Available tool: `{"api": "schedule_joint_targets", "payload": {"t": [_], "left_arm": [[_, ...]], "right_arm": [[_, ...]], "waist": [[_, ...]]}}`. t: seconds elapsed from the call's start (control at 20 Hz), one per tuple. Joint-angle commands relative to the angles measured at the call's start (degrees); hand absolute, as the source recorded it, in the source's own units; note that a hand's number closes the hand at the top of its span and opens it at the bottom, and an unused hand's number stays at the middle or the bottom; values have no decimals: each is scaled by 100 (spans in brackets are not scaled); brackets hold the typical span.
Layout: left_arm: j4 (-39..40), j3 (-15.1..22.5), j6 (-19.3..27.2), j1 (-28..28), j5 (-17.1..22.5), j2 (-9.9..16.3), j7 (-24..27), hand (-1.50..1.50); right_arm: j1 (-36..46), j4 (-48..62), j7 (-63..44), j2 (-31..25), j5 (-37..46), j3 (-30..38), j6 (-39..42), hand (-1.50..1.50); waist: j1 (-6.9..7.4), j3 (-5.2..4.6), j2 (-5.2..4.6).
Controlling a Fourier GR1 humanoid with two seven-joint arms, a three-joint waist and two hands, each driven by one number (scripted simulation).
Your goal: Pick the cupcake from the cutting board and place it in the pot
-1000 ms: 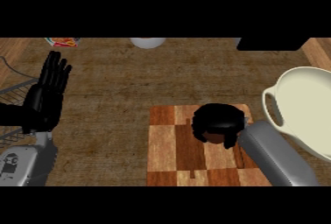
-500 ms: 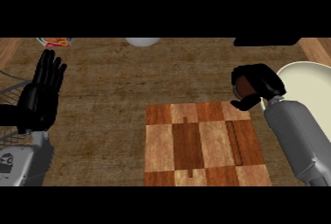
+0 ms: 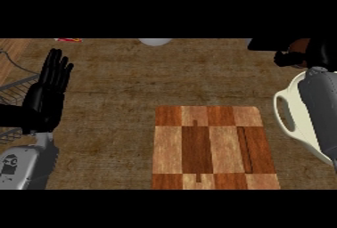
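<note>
The checkered wooden cutting board (image 3: 211, 147) lies bare at the lower middle of the counter. The cream pot (image 3: 287, 116) stands at the right edge, its handle toward the board, and my right forearm hides most of it. My right hand (image 3: 314, 52) hangs at the top right, past the pot's far side, with its fingers curled round the cupcake (image 3: 300, 45). Only a small brown patch of the cupcake shows. My left hand (image 3: 47, 91) rests open at the left, fingers up.
A wire rack (image 3: 14, 91) stands at the left edge behind my left hand. At the counter's back edge are a white rounded object (image 3: 155, 42), a red item (image 3: 68, 39) and a dark object (image 3: 262, 43).
My right hand has lifted the cupcake off the board and carried it right and away, from above the board to beyond the pot. The left hand has barely moved.
</note>
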State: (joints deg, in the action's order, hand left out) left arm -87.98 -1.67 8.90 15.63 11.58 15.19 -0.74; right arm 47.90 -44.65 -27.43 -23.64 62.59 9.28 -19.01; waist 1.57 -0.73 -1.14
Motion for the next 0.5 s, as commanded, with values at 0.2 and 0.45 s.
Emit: {"api": "schedule_joint_targets", "payload": {"t": [0.2, 0.45], "left_arm": [[9, 238, -60, 166, -62, -130, -25, 0], [-43, 115, 34, 105, -66, -71, -132, 0]], "right_arm": [[895, 434, -3765, -319, 2200, -110, -771, 150], [1267, 745, -5419, 21, 3191, -218, -1, 150]], "waist": [[247, 13, -17], [147, 54, 67]]}}
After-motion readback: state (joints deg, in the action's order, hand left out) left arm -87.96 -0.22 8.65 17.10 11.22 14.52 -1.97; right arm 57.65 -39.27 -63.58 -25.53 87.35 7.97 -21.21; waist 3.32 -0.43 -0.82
